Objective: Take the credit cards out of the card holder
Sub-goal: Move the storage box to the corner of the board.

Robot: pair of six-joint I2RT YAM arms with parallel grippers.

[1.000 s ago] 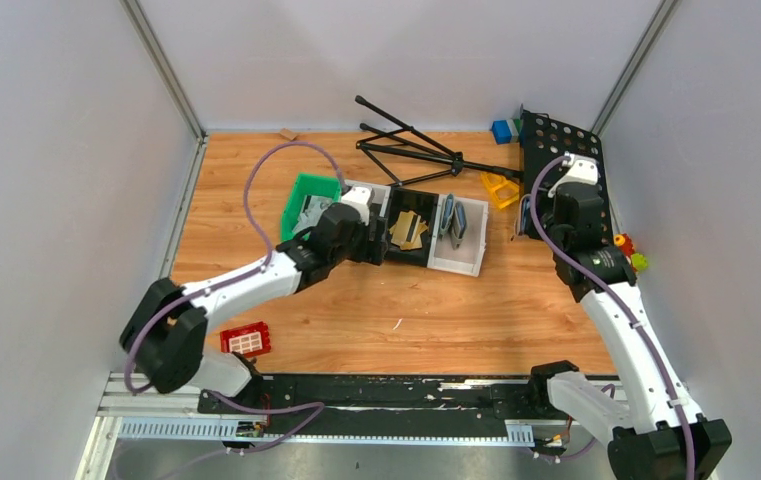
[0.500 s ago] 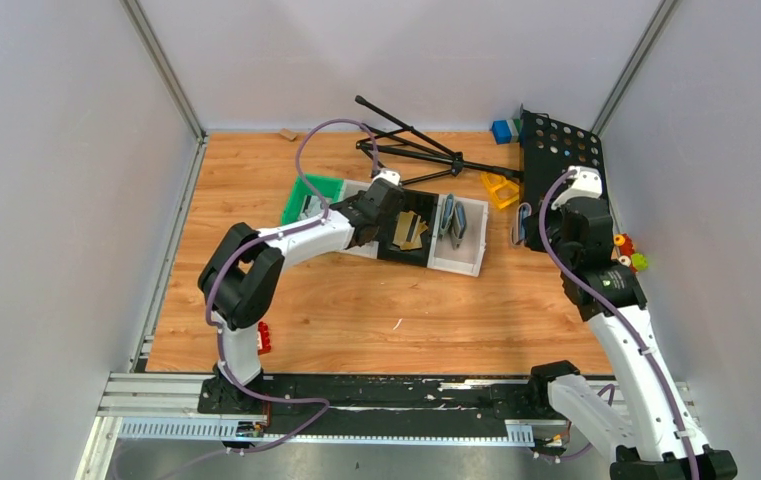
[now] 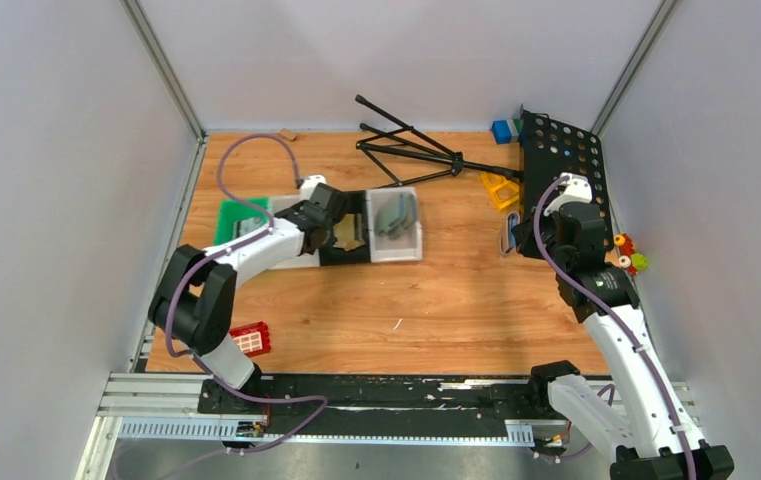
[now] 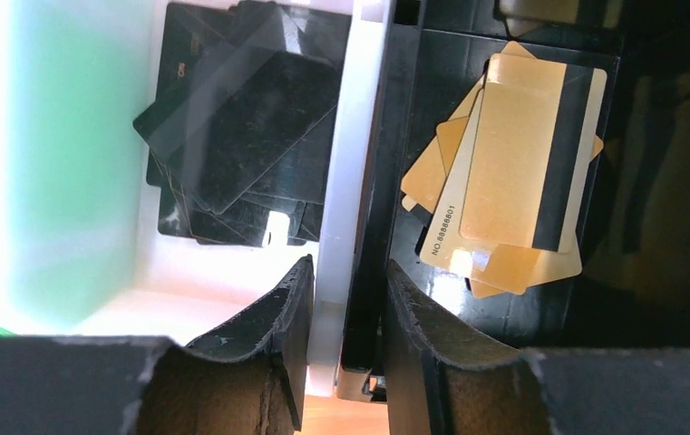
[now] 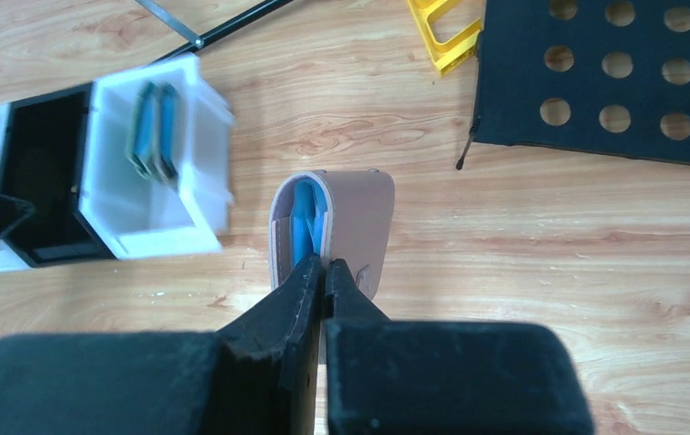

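**A:** Top external view first. What takes up the most room?

**B:** The wooden table (image 3: 436, 300), then the black pegboard (image 3: 566, 150) at the far right and a folded tripod (image 3: 416, 150) lying at the back. Left of centre is a row of trays (image 3: 351, 254). It has a green tray (image 3: 228, 212) at one end and an end tray (image 3: 396, 252) with grey-blue holders (image 3: 393, 213) at the other. The left arm partly hides the two in the middle.

**A:** Does the left wrist view show those?

**B:** Yes. The white tray (image 4: 223, 281) holds the credit cards (image 4: 232, 145), a loose black pile. The black tray (image 4: 432, 91) beside it holds gold cards (image 4: 513, 154). The left claw (image 4: 348, 267) straddles the two touching walls between them, one finger in each tray. It is closed only as far as those walls allow.

**A:** And the card holder?

**B:** From above, the card holder (image 3: 508, 232) is only a sliver at the right claw (image 3: 521, 232), near the pegboard and well apart from the trays. The right wrist view shows its tan cover and blue lining, edge-on over bare wood. The fingers are pinched almost together on its near edge. I cannot tell whether a card sits inside, or whether it touches the table.

**A:** Anything smaller?

**B:** A yellow frame (image 3: 501, 188) by the pegboard, a red brick (image 3: 249, 340) near the left arm's base, and a blue block (image 3: 501, 130) at the back.
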